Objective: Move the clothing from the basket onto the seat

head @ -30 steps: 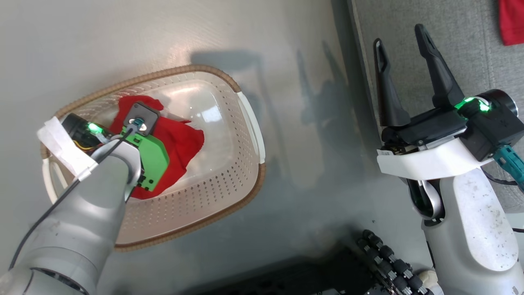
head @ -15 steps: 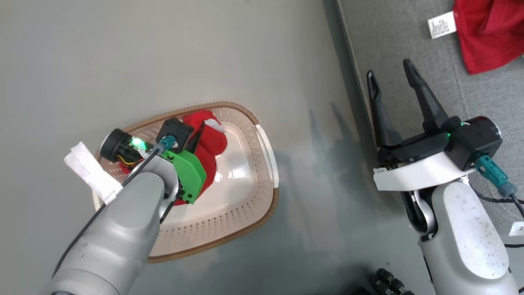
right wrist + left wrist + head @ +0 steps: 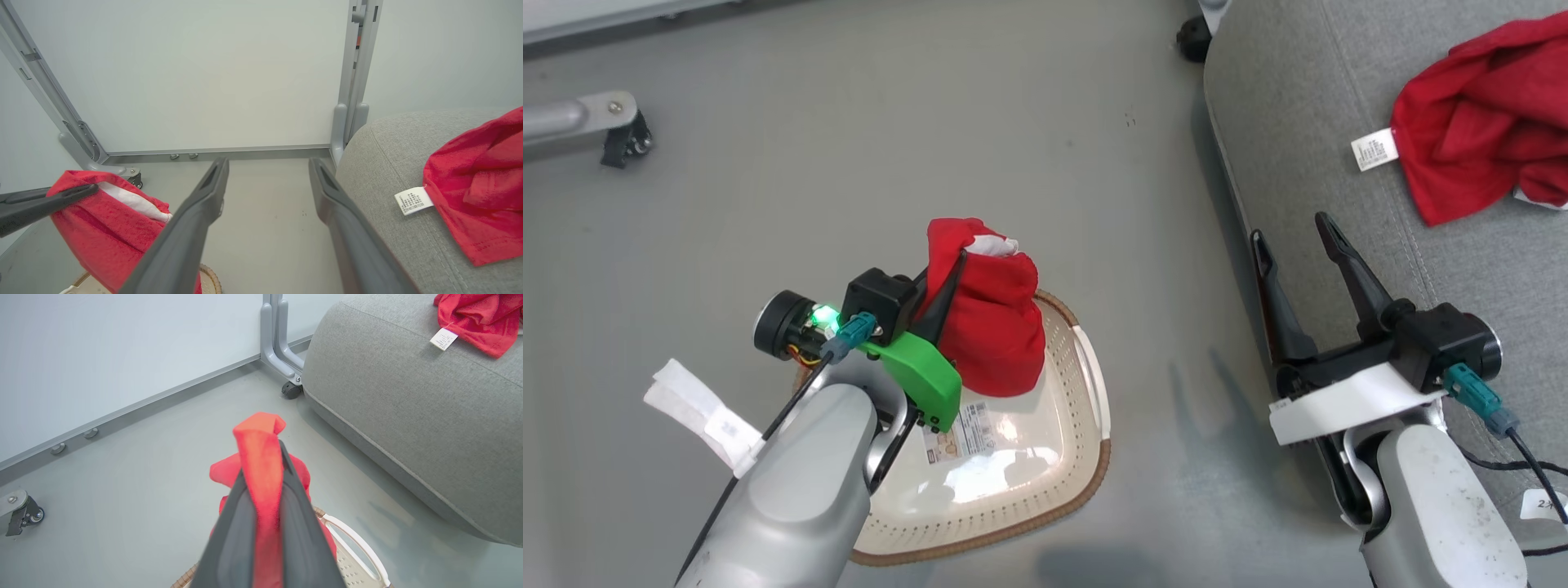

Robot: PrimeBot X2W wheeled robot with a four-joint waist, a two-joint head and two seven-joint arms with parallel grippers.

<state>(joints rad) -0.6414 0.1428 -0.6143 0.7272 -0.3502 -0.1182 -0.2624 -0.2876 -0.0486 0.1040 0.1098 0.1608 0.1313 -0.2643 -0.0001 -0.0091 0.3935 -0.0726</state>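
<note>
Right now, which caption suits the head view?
Left gripper holds a red garment above the basket; another garment lies on the seat.

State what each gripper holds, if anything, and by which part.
The left gripper pinches a red garment by a bunched fold at its top; the right gripper is open, empty.

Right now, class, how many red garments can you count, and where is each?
2. The first garment hangs pinched in the left tool above the basket; the second garment lies on the grey seat. The left arm hides part of the basket, so more may lie there.
</note>
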